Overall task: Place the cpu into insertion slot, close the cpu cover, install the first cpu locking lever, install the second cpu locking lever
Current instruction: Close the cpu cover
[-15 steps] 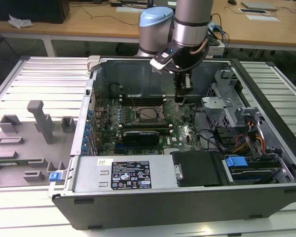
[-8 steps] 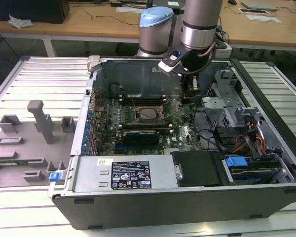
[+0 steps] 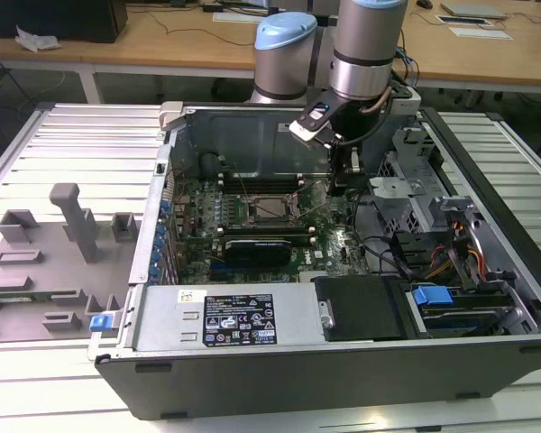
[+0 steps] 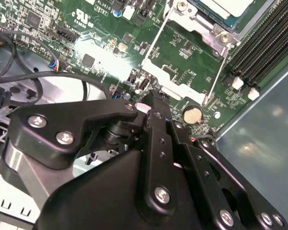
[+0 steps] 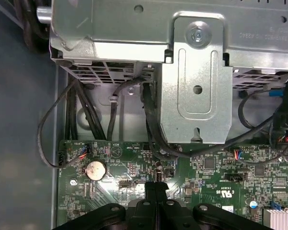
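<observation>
The insertion slot (image 3: 266, 209) sits in the middle of the green board inside the open computer case. In the second wrist view the pale cpu (image 4: 230, 5) lies in the slot, with the silvery cpu cover (image 4: 204, 26) framing it. Thin wire locking levers (image 4: 156, 40) run along the frame's sides. My black gripper (image 3: 343, 180) hangs low over the board, on the exterior view's right of the slot. Its fingers (image 5: 151, 191) are pressed together with nothing between them, and the tip (image 4: 149, 96) is close to a lever end and a coin battery (image 4: 193, 114). I cannot tell whether it touches.
Long black memory slots (image 4: 264, 33) run beside the socket. A metal drive bracket (image 5: 197, 81) and black cables (image 5: 86, 115) lie just past the board's edge. The power supply (image 3: 225, 316) fills the case front. A grey fixture tray (image 3: 54, 244) lies outside, on the exterior view's left.
</observation>
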### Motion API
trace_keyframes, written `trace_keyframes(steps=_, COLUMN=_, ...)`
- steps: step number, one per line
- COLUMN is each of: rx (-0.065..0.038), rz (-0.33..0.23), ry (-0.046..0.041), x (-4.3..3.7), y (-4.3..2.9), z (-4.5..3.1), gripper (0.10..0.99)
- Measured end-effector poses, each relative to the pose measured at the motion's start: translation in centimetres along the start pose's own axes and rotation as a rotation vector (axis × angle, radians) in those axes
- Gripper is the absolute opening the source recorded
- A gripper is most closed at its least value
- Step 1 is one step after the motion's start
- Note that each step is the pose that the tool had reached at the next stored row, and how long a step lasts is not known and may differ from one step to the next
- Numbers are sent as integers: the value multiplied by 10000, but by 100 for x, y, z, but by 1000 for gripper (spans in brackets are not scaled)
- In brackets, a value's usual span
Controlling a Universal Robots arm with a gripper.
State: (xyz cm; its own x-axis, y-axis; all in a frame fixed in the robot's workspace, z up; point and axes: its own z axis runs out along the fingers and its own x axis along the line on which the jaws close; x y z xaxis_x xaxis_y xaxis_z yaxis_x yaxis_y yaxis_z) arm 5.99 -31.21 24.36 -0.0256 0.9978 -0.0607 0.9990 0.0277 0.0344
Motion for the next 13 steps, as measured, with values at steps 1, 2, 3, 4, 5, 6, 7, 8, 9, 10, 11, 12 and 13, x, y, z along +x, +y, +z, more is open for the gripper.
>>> trace_keyframes(steps=1, rx=15, rz=-2, ry=8, x=0, y=1, z=1, gripper=106)
trace_keyframes(steps=2, rx=128, rz=-5, ry=85, x=-3, y=3, z=2, gripper=106)
trace_keyframes(steps=3, rx=249, rz=-10, ry=138, x=-5, y=7, z=3, gripper=106)
trace_keyframes(steps=4, rx=364, rz=-16, ry=178, x=-6, y=10, z=4, gripper=106)
trace_keyframes(steps=5, rx=545, rz=-25, ry=214, x=-6, y=15, z=6, gripper=106)
trace_keyframes(steps=6, rx=655, rz=-30, ry=233, x=-6, y=18, z=6, gripper=106)
trace_keyframes(steps=7, rx=804, rz=-35, ry=260, x=-7, y=23, z=7, gripper=106)
trace_keyframes(steps=8, rx=1079, rz=-50, ry=308, x=-8, y=32, z=9, gripper=106)
trace_keyframes(steps=9, rx=1206, rz=-57, ry=331, x=-8, y=37, z=9, gripper=106)
trace_keyframes(steps=10, rx=1361, rz=-65, ry=356, x=-8, y=41, z=11, gripper=106)
trace_keyframes(steps=11, rx=1363, rz=-64, ry=356, x=-7, y=40, z=10, gripper=106)
trace_keyframes(steps=12, rx=1364, rz=-64, ry=355, x=-8, y=40, z=10, gripper=106)
trace_keyframes(steps=13, rx=1365, rz=-63, ry=354, x=-8, y=40, z=10, gripper=106)
